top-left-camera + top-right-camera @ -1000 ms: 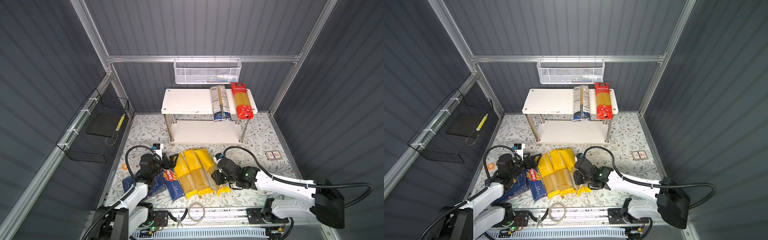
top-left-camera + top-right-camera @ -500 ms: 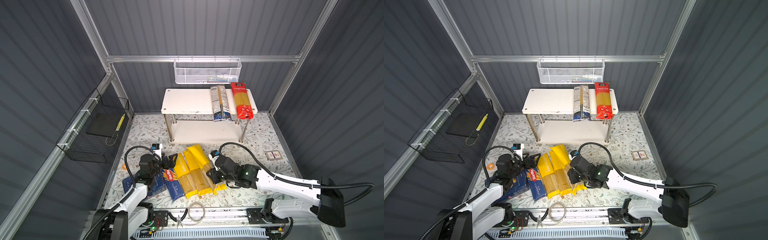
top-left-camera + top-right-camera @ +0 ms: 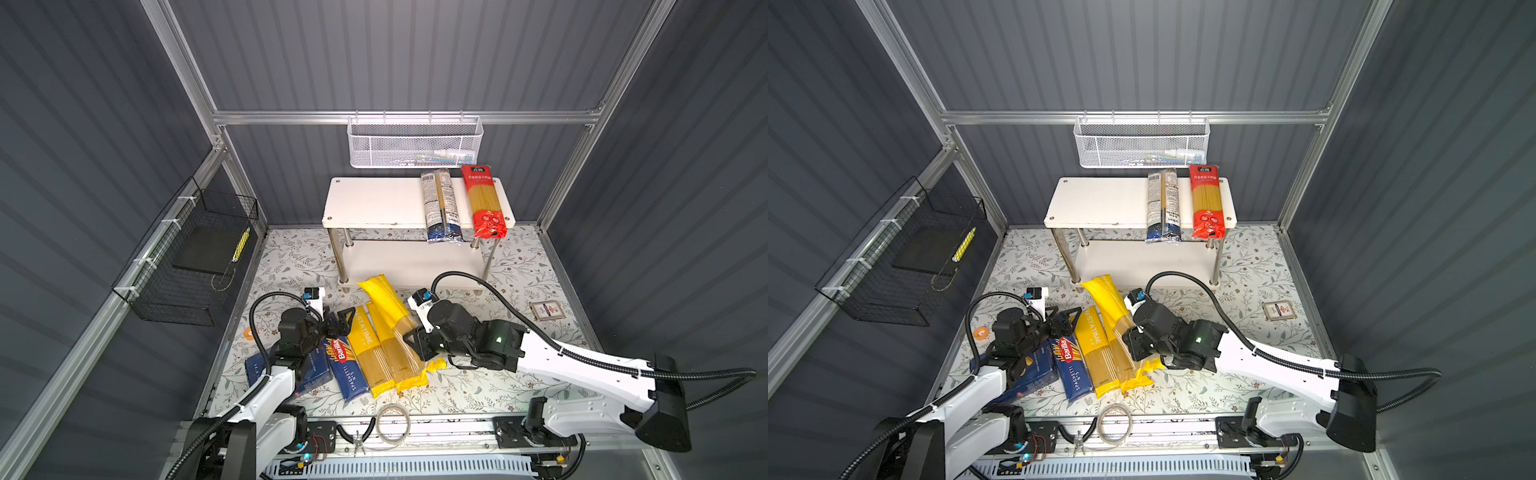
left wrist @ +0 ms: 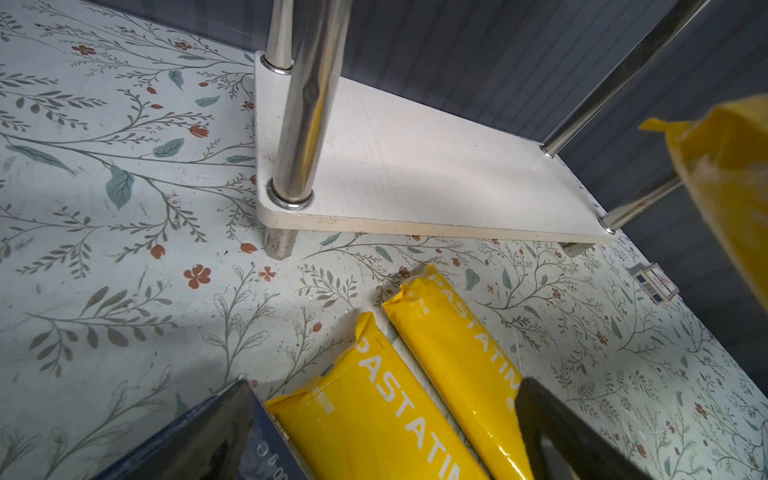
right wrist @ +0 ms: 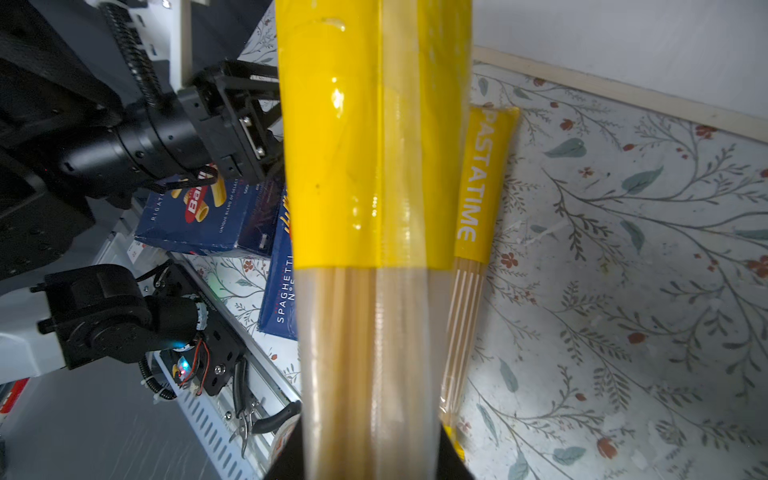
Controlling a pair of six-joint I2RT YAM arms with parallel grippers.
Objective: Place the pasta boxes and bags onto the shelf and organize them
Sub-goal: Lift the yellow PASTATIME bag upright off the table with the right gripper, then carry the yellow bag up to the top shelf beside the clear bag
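One long yellow PASTATIME spaghetti bag (image 3: 384,305), lower centre, is clamped by the right gripper (image 3: 410,340); carried to the white two-tier shelf (image 3: 374,203), its overhanging end could strike a chrome leg (image 3: 337,257) and slip.

So the white two-tier rack with chrome legs (image 3: 374,203) stands at the back edge of the floral mat (image 3: 498,382). On the right end of its top board, a clear spaghetti bag with a dark-blue end (image 3: 442,205) and a red spaghetti bag (image 3: 484,201) lie side by side, front ends hanging over the edge. Near the mat's front-left corner, lying flat in a row: wide dark blue Barilla carton (image 5: 199,220), narrow dark blue SPAGHETTI carton (image 3: 345,365), and two yellow PASTATIME bags (image 3: 370,357) (image 3: 401,361). The third yellow bag (image 3: 384,297) is off the mat, tilted, pinched at its clear window by the right gripper (image 3: 415,345).
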